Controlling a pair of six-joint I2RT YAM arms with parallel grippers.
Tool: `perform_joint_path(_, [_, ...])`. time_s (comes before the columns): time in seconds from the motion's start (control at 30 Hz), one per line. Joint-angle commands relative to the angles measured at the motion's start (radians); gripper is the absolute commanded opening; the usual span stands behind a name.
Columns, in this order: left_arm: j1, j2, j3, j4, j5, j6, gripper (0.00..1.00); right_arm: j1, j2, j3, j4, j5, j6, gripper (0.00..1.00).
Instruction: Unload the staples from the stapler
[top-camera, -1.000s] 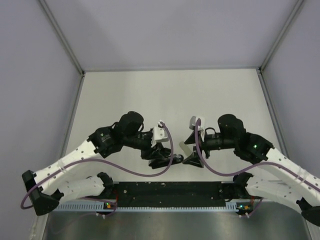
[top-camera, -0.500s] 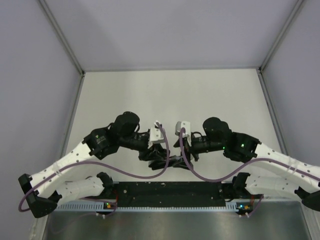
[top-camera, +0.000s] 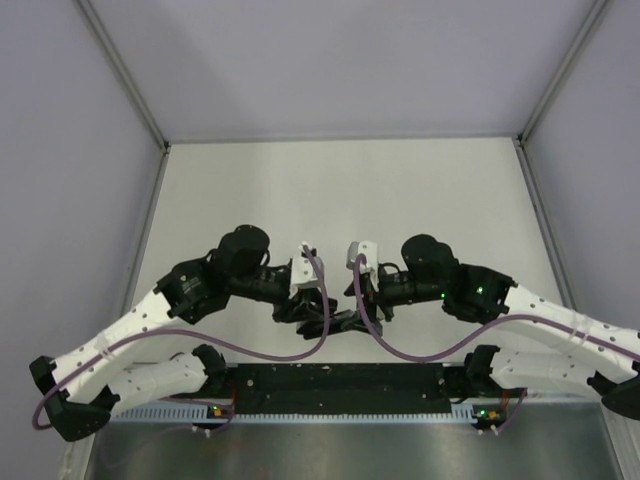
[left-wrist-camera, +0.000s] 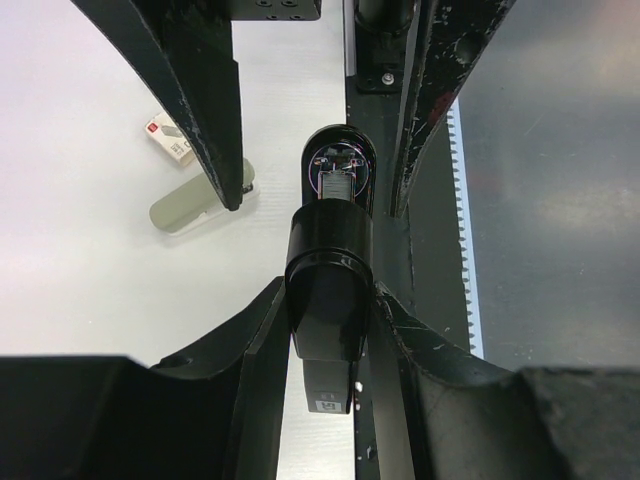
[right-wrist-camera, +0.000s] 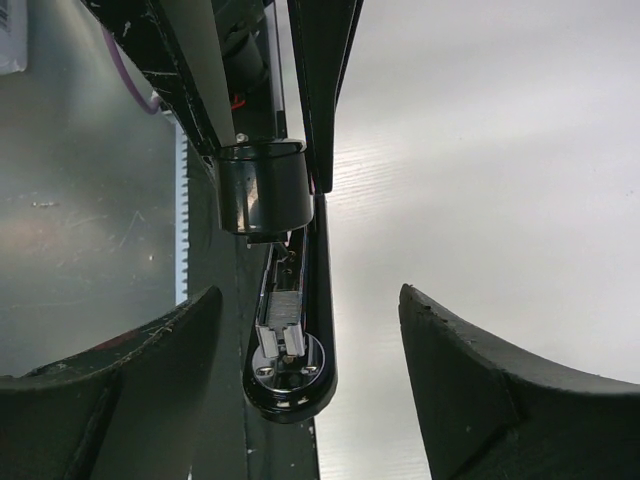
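- The left gripper (left-wrist-camera: 330, 290) pinches the stapler (left-wrist-camera: 335, 180) tight, above the middle of the table's (top-camera: 400, 200) near edge.
- The right gripper (right-wrist-camera: 310, 292) is spread wide around the stapler's open end and does not touch it.
- The right gripper should close slowly and stay centered, while the left one holds firm.
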Motion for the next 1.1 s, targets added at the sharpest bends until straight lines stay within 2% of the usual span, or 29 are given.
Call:
perform_joint_path(0.0, [-0.002, -0.033, 0.041, 0.119, 0.044, -0.021, 0.0, 0.014, -0.002, -0.001, 0.044, 0.004, 0.01, 0.68])
perform_joint_path(0.33, [-0.002, -0.051, 0.039, 0.165, 0.026, -0.044, 0.0, 0.014, -0.01, -0.013, 0.044, 0.018, 0.007, 0.45])
perform_joint_path(0.5, [-0.004, -0.073, 0.027, 0.194, 0.012, -0.06, 0.0, 0.013, -0.036, -0.029, 0.047, 0.042, 0.009, 0.27])
perform_joint_path(0.7, [-0.002, -0.114, -0.013, 0.306, -0.043, -0.118, 0.0, 0.014, -0.089, -0.095, 0.07, 0.071, 0.044, 0.19])
perform_joint_path(0.9, [-0.002, -0.148, -0.06, 0.47, -0.104, -0.191, 0.0, 0.013, -0.183, -0.213, 0.177, 0.104, 0.139, 0.13])
perform_joint_path(1.07, [-0.002, -0.156, -0.099, 0.586, -0.163, -0.242, 0.0, 0.013, -0.266, -0.282, 0.228, 0.141, 0.197, 0.0])
